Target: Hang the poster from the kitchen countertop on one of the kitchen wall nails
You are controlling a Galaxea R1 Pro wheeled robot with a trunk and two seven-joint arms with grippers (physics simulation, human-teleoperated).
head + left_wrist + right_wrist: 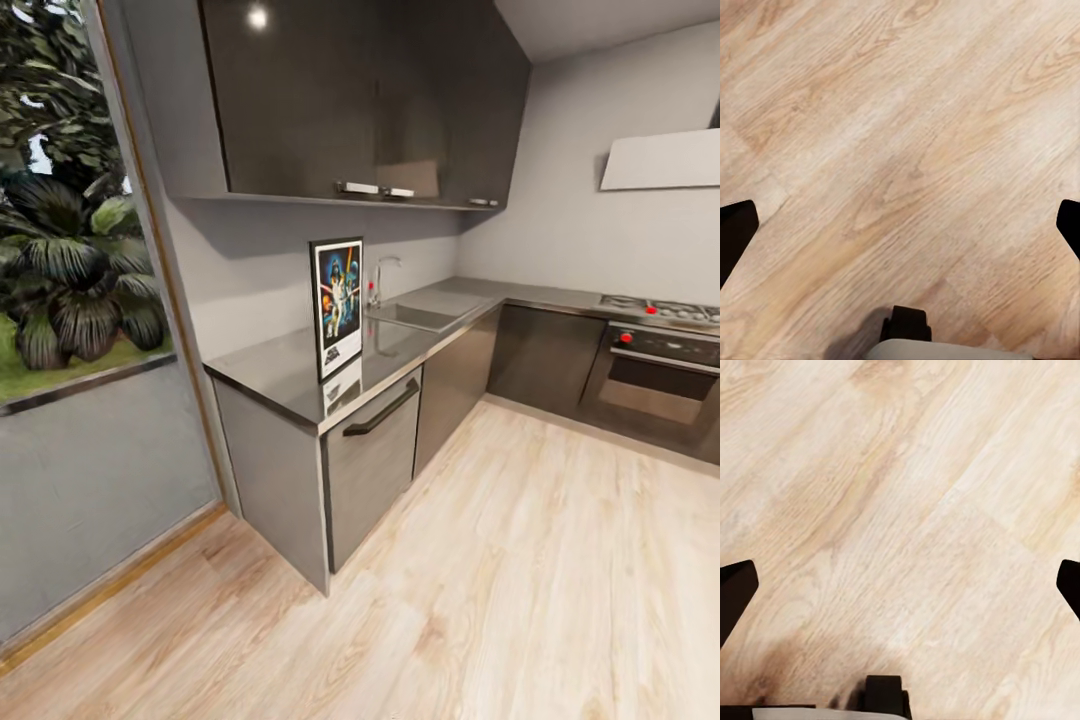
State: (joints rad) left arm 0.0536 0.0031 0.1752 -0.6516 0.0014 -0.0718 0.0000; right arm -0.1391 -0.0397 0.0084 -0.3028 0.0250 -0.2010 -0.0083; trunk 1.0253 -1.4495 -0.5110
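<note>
Head view finds the poster (338,305) standing upright on the kitchen countertop (280,375), near its front edge above a handled cabinet door (372,462) and beside the sink (415,316). Left gripper (900,225) and right gripper (900,585) hang over the wood floor (520,560), fingers spread wide and empty. Standing so near the edge, the print could topple to the floor if a careless approach nudges it.

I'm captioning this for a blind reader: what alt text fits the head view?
A framed Star Wars poster stands upright on a grey L-shaped kitchen countertop, near its end by a large window. A sink and tap lie beyond it.
</note>
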